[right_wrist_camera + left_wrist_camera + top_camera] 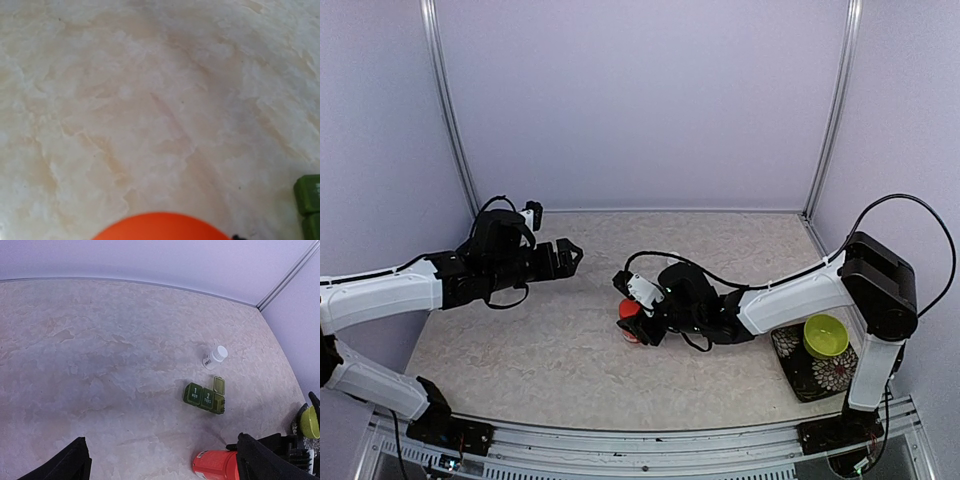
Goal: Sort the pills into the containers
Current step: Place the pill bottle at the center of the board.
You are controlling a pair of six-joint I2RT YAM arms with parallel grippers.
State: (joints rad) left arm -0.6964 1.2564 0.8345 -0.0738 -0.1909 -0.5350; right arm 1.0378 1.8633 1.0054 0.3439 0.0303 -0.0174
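The dark green pill box (204, 397) lies on the table in the left wrist view, its third lid (219, 385) flipped open; a corner of it shows in the right wrist view (309, 204). In the top view it is hidden behind my right arm. My right gripper (638, 328) is around the red-orange bottle (628, 311), held on its side near the box; the bottle also shows in the left wrist view (215, 465) and the right wrist view (162, 227). My left gripper (568, 256) is open and empty, well to the left of them. No loose pills show.
A small white bottle (215, 357) stands upright just beyond the pill box. A lime-green bowl (825, 335) sits on a dark flowered mat (798, 368) at the right front. Enclosure walls close the back and sides.
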